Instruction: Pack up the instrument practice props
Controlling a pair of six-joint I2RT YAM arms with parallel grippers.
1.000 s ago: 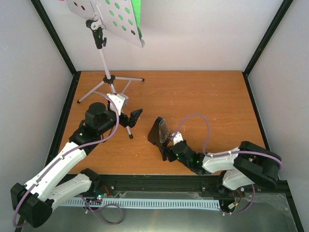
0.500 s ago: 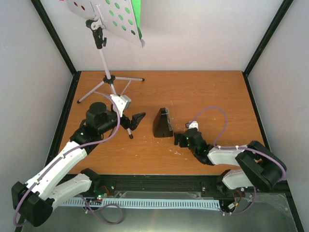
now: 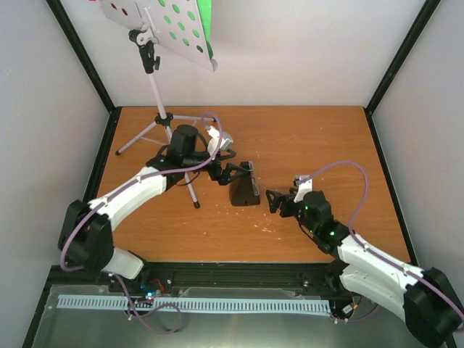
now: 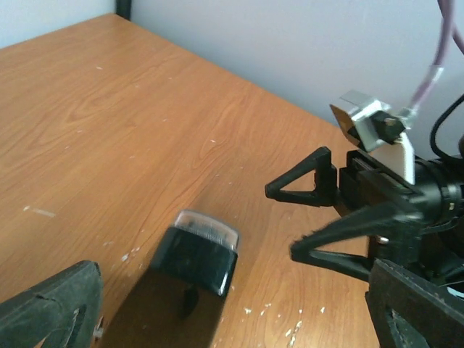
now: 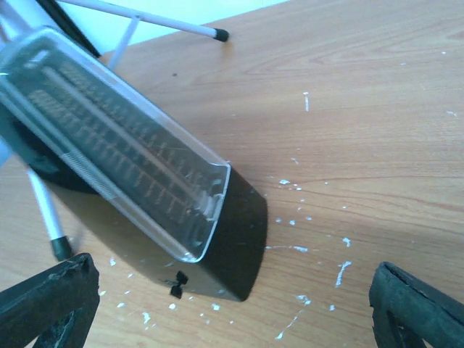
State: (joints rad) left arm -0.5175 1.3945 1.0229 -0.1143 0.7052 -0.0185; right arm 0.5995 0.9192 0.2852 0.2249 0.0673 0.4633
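Note:
The black pyramid metronome (image 3: 244, 187) with its clear cover stands upright mid-table. My left gripper (image 3: 235, 172) hovers open at its upper left side, nothing between its fingers; in the left wrist view the metronome (image 4: 196, 252) lies just ahead of the left gripper (image 4: 235, 293). My right gripper (image 3: 275, 201) is open a short way to its right, facing it, not touching. The right wrist view shows the metronome (image 5: 145, 174) ahead of the open right gripper (image 5: 228, 283). The music stand (image 3: 163, 29) stands at the back left, holding a green sheet (image 3: 205, 18) and a red sheet (image 3: 119, 11).
The stand's thin tripod legs (image 3: 190, 185) spread over the back-left of the table, one foot near my left arm. White walls and black frame posts (image 3: 90, 65) close in the table. White flecks (image 5: 341, 272) dot the wood near the metronome.
My left arm has swung right from the tripod to the metronome. The metronome went from tilted by the right gripper to standing free; the right gripper backed off to the right.

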